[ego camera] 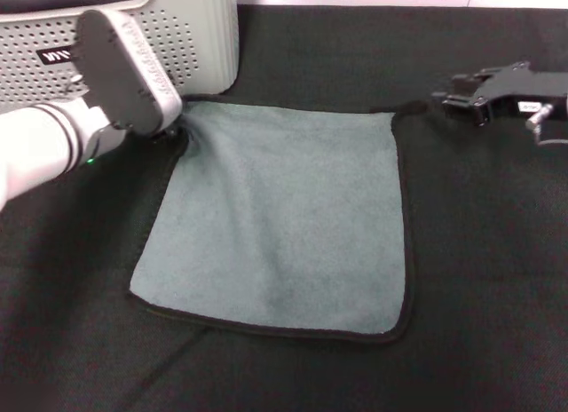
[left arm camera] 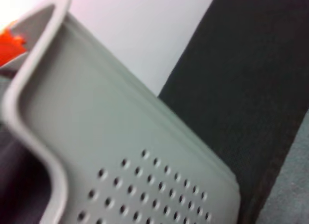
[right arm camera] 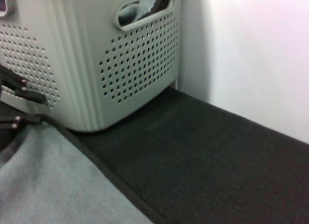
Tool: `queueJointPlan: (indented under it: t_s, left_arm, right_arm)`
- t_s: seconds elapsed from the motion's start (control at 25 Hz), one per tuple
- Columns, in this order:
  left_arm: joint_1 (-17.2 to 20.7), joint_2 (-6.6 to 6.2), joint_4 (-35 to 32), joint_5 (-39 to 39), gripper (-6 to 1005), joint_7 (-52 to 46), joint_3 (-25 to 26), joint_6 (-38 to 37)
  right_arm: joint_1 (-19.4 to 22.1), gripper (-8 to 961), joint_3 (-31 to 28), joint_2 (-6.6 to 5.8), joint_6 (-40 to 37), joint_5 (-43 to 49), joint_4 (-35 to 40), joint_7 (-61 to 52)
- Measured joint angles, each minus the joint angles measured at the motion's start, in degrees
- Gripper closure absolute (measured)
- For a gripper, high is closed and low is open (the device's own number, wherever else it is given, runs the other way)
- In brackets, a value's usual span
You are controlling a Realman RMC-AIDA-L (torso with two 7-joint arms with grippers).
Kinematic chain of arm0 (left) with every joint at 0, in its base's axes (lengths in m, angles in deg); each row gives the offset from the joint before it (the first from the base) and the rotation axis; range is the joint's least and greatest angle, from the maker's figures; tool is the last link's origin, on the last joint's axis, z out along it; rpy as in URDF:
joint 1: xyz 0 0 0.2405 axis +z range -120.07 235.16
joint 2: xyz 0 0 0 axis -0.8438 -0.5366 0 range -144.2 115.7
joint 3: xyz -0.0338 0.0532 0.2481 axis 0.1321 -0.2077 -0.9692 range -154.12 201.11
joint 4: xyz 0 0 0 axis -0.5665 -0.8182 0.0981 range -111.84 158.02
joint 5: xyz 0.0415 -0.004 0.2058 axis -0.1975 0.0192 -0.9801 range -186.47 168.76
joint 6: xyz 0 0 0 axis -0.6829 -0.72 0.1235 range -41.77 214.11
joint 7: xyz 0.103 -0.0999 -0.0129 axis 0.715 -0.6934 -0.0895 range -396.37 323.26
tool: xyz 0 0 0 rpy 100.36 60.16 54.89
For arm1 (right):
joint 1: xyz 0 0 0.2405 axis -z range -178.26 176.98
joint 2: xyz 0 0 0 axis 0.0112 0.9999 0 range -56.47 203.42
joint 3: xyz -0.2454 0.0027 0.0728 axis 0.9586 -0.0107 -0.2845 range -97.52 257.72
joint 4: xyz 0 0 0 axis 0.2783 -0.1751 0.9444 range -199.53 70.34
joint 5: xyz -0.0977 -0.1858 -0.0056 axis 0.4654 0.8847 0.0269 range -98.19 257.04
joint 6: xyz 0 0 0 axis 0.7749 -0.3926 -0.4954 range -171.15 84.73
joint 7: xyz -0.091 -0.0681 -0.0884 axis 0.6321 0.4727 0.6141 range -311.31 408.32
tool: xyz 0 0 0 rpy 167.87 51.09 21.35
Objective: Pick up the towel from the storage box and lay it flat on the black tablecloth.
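The towel [ego camera: 284, 225] lies spread on the black tablecloth [ego camera: 497, 252], grey-teal side up with its black edging showing all round. Its far left corner is puckered under my left gripper [ego camera: 173, 135], which sits low right in front of the storage box [ego camera: 204, 39]. My right gripper [ego camera: 448, 97] hovers open just beyond the towel's far right corner, apart from it. The right wrist view shows the towel [right arm camera: 48, 185], the storage box [right arm camera: 96, 64] and, farther off, the left gripper [right arm camera: 14, 108] at the corner. The left wrist view shows the box wall [left arm camera: 120, 118].
Through the box's handle hole [right arm camera: 140, 11] a grey cloth shows inside. Something orange [left arm camera: 12, 40] sits beyond the box rim. A white wall [right arm camera: 256, 55] stands behind the table. Bare tablecloth [right arm camera: 217, 161] surrounds the towel.
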Motion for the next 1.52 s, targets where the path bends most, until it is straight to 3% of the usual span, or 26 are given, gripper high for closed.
queueJointPlan:
  t_s: [0.08, 0.16, 0.32, 0.52, 0.6, 0.8, 1.0, 1.12, 1.24, 1.36, 1.52]
  left_arm:
    - [2.2, -0.02, -2.1, 1.1, 750, -0.5, 0.0, 0.3]
    - [3.6, -0.18, -3.7, 3.6, 686, -0.5, 0.0, 0.5]
    - [4.4, -0.45, -5.8, 8.8, 446, -0.5, 0.6, -2.0]
    - [4.1, -0.46, -6.8, 16.7, 226, -0.5, 3.6, -10.7]
    - [4.7, -0.48, -7.8, 19.7, 206, -0.2, 4.6, -13.7]
    - [10.5, -0.54, -13.7, 28.9, 155, 3.1, 6.0, -19.1]
    - [15.5, -0.54, -16.6, 45.5, 115, 11.8, 12.5, -32.6]
    - [15.5, -0.54, -12.5, 54.0, 117, 14.8, 19.9, -47.0]
    - [13.7, -0.54, -6.7, 56.8, 118, 15.0, 25.9, -59.7]
    - [11.8, -0.54, -0.3, 57.8, 119, 14.7, 29.4, -69.2]
    - [10.1, -0.54, 7.1, 57.9, 119, 15.4, 30.6, -76.6]
  right_arm:
    - [2.3, 736, 0.1, 0.1, 0.3, -1.2, 2.8, 0.4]
    - [4.6, 529, 0.5, 0.15, 0.4, -2.9, 5.4, 1.1]
    - [6.9, 372, 0.9, 0.16, 0.7, -4.7, 8.4, 1.9]
    - [7.6, 165, 1.0, 0.16, 2.4, -6.0, 8.6, 2.5]
    - [8.1, 79, 1.0, 0.16, 4.2, -7.7, 8.8, 4.2]
    - [11.0, 78, 1.0, 0.16, 10.6, -15.0, 10.0, 12.7]
    - [14.1, 77, 0.5, -0.11, 19.7, -22.1, 10.9, 20.9]
    - [14.1, 78, 0.4, -0.7, 28.6, -22.4, 10.9, 21.2]
    - [13.5, 80, 0.6, -1.47, 37.1, -21.9, 11.1, 20.1]
    - [13.2, 82, 0.8, -2.19, 43.3, -20.9, 12.1, 16.7]
    - [14.3, 85, 2.0, -2.37, 47.9, -19.7, 15.8, 11.8]
